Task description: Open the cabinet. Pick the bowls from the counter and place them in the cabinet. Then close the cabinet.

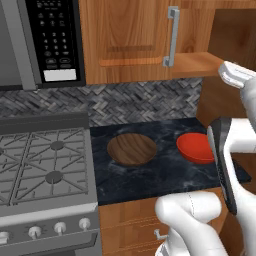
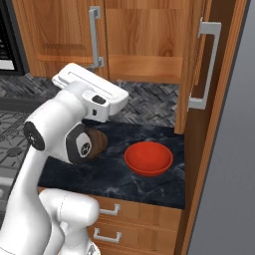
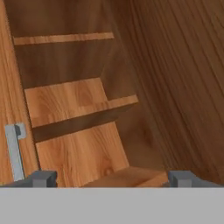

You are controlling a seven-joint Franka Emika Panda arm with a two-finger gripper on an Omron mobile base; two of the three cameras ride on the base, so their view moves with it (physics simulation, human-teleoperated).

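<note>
the cabinet (image 2: 144, 45) hangs above the counter (image 2: 114, 174), its right door (image 2: 199, 64) swung open and left shut. both bowls wait below: wooden bowl (image 1: 132, 149), red bowl (image 2: 148, 158). the gripper (image 3: 111, 178), spread wide and empty, faces the shelf (image 3: 70, 100). opening looks done; next it likely descends to a bowl.

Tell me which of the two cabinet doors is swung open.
The right-hand door is open, swung out over the counter's right end so its handle faces sideways. The left door sits shut, flat against the cabinet front.
</note>
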